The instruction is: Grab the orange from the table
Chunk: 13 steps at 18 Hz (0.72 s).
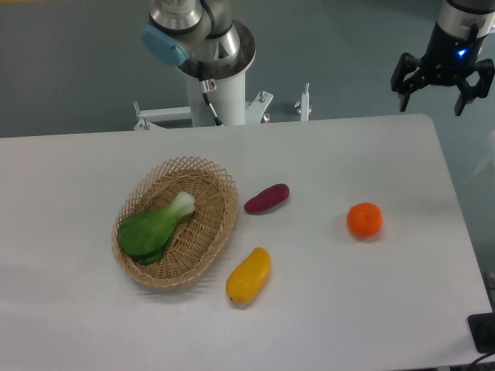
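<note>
Up at the far right corner, the black two-finger gripper [431, 91] hangs spread open, holding nothing; the small round bright-orange fruit [364, 219] sits alone on the white matte table [348, 309], well apart.

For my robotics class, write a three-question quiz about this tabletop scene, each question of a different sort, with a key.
1. True or false: the orange lies inside the basket.
2. Multiple choice: what lies in the basket? A) the purple vegetable B) the green leafy vegetable C) the yellow mango-like fruit
3. Fill in: the end effector hangs beyond the table's far edge with its fingers ____.

Key
1. False; it sits on the bare table, right of the other items.
2. B
3. open, holding nothing
</note>
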Each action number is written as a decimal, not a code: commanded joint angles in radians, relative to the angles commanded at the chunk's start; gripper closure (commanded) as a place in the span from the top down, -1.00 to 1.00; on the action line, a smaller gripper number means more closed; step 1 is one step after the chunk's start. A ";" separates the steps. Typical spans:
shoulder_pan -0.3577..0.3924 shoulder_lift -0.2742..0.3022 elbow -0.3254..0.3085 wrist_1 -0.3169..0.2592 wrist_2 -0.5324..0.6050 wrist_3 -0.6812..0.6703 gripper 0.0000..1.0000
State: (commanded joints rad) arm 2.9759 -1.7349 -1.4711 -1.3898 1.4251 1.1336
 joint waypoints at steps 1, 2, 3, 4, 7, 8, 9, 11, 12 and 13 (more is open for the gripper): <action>0.000 0.000 -0.003 0.002 0.002 -0.003 1.00; -0.002 0.002 -0.008 0.008 0.002 -0.003 1.00; -0.002 0.002 -0.008 0.011 0.002 -0.006 1.00; -0.009 0.000 -0.008 0.015 0.002 -0.002 1.00; -0.043 -0.018 -0.031 0.110 0.002 0.000 1.00; -0.060 -0.029 -0.053 0.189 0.003 -0.002 1.00; -0.070 -0.025 -0.113 0.310 0.009 -0.008 1.00; -0.075 -0.017 -0.195 0.411 0.034 -0.012 1.00; -0.077 -0.017 -0.212 0.422 0.046 -0.020 1.00; -0.078 -0.018 -0.216 0.422 0.046 -0.025 1.00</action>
State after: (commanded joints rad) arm 2.8977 -1.7533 -1.6873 -0.9679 1.4711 1.1091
